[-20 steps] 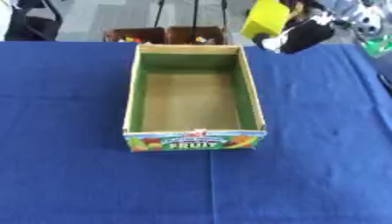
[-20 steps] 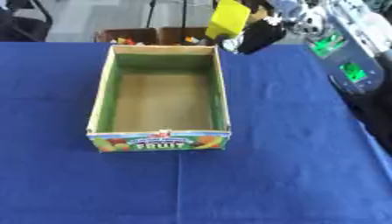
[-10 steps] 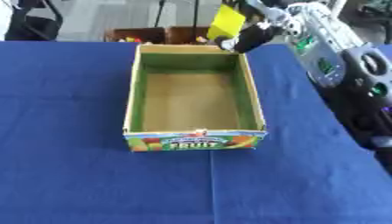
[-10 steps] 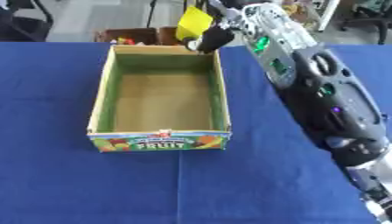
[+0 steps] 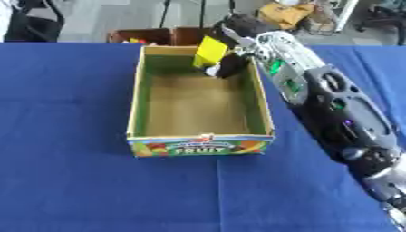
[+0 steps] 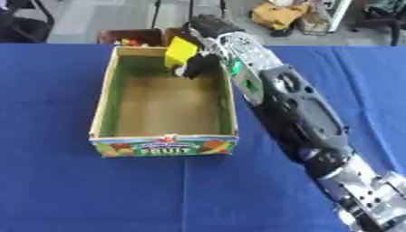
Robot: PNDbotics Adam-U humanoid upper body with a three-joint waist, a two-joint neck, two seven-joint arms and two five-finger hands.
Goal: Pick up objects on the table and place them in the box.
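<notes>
Left eye view, one right hand (image 5: 228, 63) pinching one yellow cube (image 5: 210, 51), above one open fruit box (image 5: 138, 108), blue table (image 5: 63, 172).

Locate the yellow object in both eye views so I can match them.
Left eye view: yellow object upper centre, held in the right hand over the box's far right corner.
Right eye view: same object, further left in the picture, upper centre-left.
Shared landmark: the FRUIT label on the cardboard box near wall.
</notes>
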